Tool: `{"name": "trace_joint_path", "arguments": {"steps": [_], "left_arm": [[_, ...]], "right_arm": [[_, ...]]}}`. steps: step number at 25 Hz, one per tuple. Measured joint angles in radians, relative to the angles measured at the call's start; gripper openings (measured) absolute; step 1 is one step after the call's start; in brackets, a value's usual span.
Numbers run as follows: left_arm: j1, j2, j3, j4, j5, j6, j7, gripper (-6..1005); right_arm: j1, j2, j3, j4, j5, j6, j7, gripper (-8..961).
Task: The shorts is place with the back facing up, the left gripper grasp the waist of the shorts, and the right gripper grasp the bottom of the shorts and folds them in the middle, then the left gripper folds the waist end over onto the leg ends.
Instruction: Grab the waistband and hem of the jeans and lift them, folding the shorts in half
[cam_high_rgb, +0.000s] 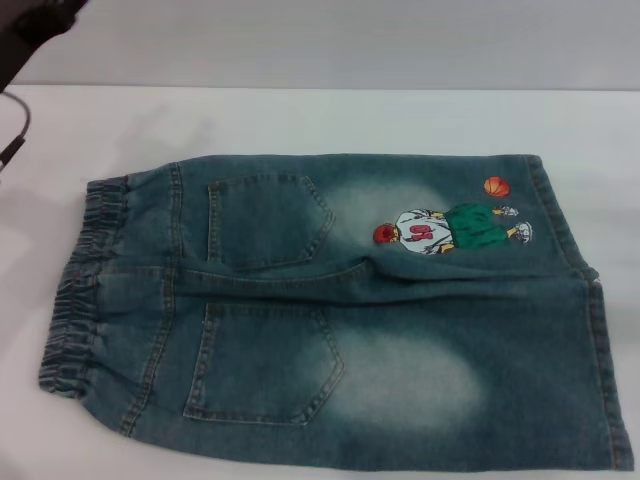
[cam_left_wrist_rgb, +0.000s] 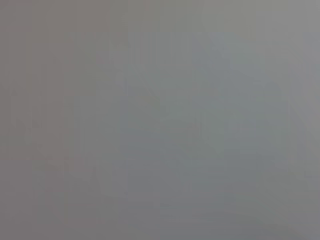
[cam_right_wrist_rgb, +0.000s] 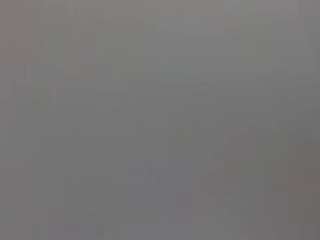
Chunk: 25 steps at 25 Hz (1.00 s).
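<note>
The shorts (cam_high_rgb: 340, 310) are laid flat on the white table (cam_high_rgb: 330, 120), back side up, and are seen whole in the head view. The waist (cam_high_rgb: 85, 285) lies at the left of that view, its gathered elastic band bunched into ruffles. The leg ends (cam_high_rgb: 590, 310) lie at the right, and the nearer hem reaches almost to the corner of the view. Two back pockets are shown, the farther pocket (cam_high_rgb: 265, 220) and the nearer pocket (cam_high_rgb: 265, 365), one on each side of the centre seam. A cartoon basketball-player patch (cam_high_rgb: 450, 230) is stitched on the farther leg, with a small orange ball (cam_high_rgb: 496, 187) sewn just beside it, close to the hem. Pale, washed-out areas are seen on both legs, beyond the pockets toward the hems.

A dark part of the left arm (cam_high_rgb: 40, 20) is seen at the far left corner of the head view, well apart from the shorts, with a thin black cable (cam_high_rgb: 15, 135) curving below it. Neither the left gripper nor the right gripper is shown in any view, so whether their fingers are spread or pressed together cannot be told. Only a plain grey surface is shown in both wrist views.
</note>
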Motion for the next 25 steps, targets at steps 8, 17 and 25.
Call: {"name": "trace_joint_path", "arguments": {"steps": [8, 17, 25], "left_arm": [[0.008, 0.105, -0.125, 0.245, 0.619, 0.147, -0.553, 827], [0.043, 0.135, -0.490, 0.380, 1.288, 0.466, -0.993, 821], [0.120, 0.112, -0.587, 0.490, 1.517, 0.601, -1.068, 817]], "right_arm": [[0.002, -0.002, 0.000, -0.021, 0.000, 0.032, 0.008, 641], [-0.006, -0.003, 0.046, -0.060, 0.000, 0.031, 0.008, 641], [-0.011, -0.006, 0.057, -0.083, 0.000, 0.034, 0.008, 641]]}}
